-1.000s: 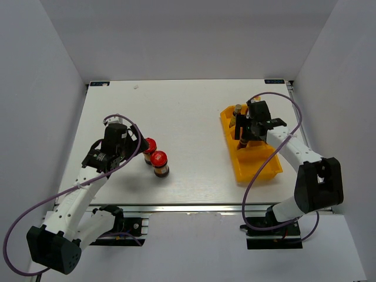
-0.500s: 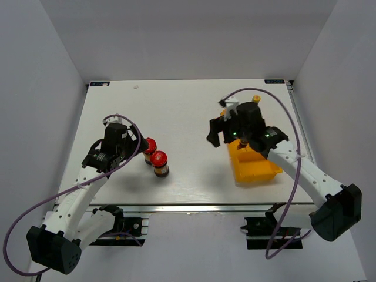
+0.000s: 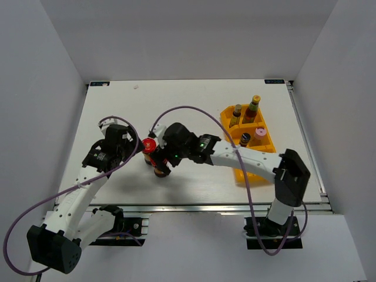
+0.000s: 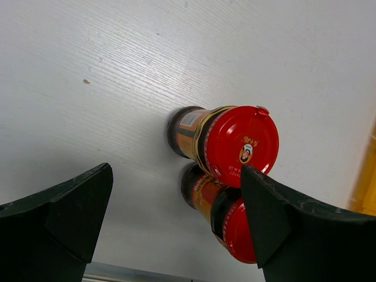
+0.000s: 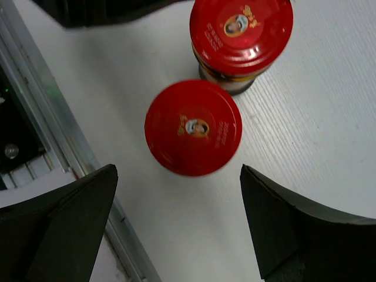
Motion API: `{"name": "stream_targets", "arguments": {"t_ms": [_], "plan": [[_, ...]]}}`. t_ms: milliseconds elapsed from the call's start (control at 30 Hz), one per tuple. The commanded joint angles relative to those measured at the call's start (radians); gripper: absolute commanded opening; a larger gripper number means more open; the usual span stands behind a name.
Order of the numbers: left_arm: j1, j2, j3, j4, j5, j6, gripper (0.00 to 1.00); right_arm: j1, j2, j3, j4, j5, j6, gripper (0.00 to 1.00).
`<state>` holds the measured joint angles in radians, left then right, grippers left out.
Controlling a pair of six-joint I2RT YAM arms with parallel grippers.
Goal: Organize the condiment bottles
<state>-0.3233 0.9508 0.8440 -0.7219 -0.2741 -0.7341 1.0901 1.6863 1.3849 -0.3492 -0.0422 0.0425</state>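
Two squat red-lidded dark jars stand side by side left of centre: one jar point(image 3: 148, 145) point(image 4: 242, 144) point(image 5: 241, 29), and the other jar point(image 3: 160, 171) point(image 4: 235, 226) point(image 5: 192, 127) nearer the front edge. My right gripper point(image 3: 161, 161) point(image 5: 177, 171) is open above the nearer jar, whose lid sits just ahead of the fingertips. My left gripper point(image 3: 134, 151) point(image 4: 176, 173) is open and empty just left of the jars. The slim brown bottle point(image 3: 237, 111), yellow-capped sauce bottle point(image 3: 254, 106), pink-capped bottle point(image 3: 259, 132) and grey-topped shaker point(image 3: 245, 139) stand in the tray.
The yellow three-compartment tray point(image 3: 258, 167) lies at the right of the table. My right arm stretches across the table's middle from right to left. The table's front metal rail point(image 5: 35, 106) runs close to the jars.
My right arm has swung from the tray leftward across the table to the two jars, its gripper empty and open. The left arm has hardly moved.
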Motion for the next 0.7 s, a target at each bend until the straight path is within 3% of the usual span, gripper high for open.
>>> {"name": "stream_targets", "arguments": {"t_ms": [0, 267, 533, 667], "plan": [[-0.003, -0.029, 0.021, -0.017, -0.043, -0.017, 0.98, 0.033, 0.07, 0.12, -0.031, 0.144, 0.043, 0.89], [-0.003, -0.06, 0.027, -0.07, -0.138, -0.065, 0.98, 0.062, 0.205, 0.27, -0.109, 0.266, 0.068, 0.89], [-0.003, -0.058, 0.03, -0.074, -0.148, -0.074, 0.98, 0.094, 0.288, 0.336, -0.171, 0.263, 0.056, 0.89], [-0.003, -0.061, 0.03, -0.07, -0.146, -0.074, 0.98, 0.094, 0.285, 0.339, -0.194, 0.263, 0.086, 0.81]]}}
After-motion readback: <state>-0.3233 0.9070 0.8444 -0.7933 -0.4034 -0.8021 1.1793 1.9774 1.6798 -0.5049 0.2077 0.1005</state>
